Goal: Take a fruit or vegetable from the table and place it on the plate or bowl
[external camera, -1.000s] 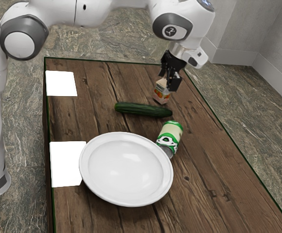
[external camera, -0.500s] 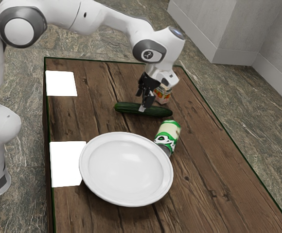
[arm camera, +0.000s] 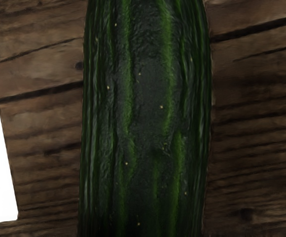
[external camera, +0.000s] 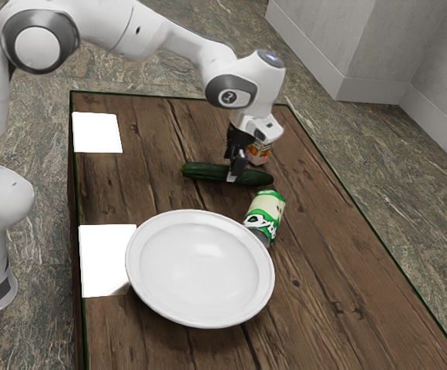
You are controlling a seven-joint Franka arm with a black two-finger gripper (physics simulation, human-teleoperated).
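Cucumber (external camera: 208, 173) lies flat on the wood table (external camera: 324, 293), just past the far rim of the white plate (external camera: 200, 270), long axis roughly parallel to that rim, not touching it. Gripper (external camera: 236, 176) is down at the cuke, approx mid-length but a bit toward the end farther along the plate's rim on the exterior view's right; can't tell from here whether it has closed on it or is just poised around it. Wrist view has the cuke (arm camera: 145, 123) straight under the hand, centred, w/ dark ridged skin. Handling, as a guess: stiff, moderate weight, waxy skin so prob. slippery, and round so it may roll if nudged sideways. Best hold is across the narrow width near the middle; a grip far off-centre would let one end droop. Firm squeeze should be OK, not fragile. Neighbours to mind: green can (external camera: 265, 216) on its side just beside the plate's rim, and a small carton (external camera: 260, 152) beyond the cuke, farther from the plate. Path to the plate looks short.
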